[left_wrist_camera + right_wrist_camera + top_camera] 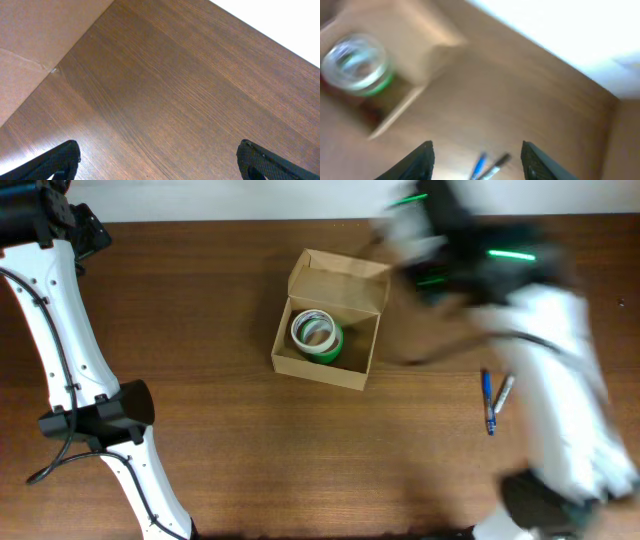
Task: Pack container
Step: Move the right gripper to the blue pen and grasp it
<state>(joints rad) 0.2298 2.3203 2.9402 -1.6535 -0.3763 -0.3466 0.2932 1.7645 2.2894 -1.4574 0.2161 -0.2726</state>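
Overhead puts the container (pixel 318 368) near the middle of the desk (pixel 220 440), its flap lid (pixel 340 280) thrown back on the far side and a green-edged tape roll (pixel 317 333) lying flat inside. A blue pen (pixel 489 402) and a silver pen (pixel 504 392) lie just beside each other, well apart from the box on its right. The right arm (pixel 545 330) is a blur above that side, so this view says nothing of its claw.

The box looks like thin plain cardboard: light, stiff along the creases, but likely to dent or skid if squeezed or pushed from one side. I judge the safest hold is across a side wall near a corner, or a pinch on the free edge of the lid to fold it down, with the other arm steadying the box.

The right wrist view, though soft, adds what overhead hides: the right claw (pixel 476 147) is spread and carries nothing, with the container (pixel 420 25) and tape roll (pixel 354 61) up to its left and the pens low between its fingers. The left wrist view shows the left claw (pixel 157 150) also spread wide over bare wood, beside a pale brown sheet (pixel 35 45) I cannot identify; the box is absent from it
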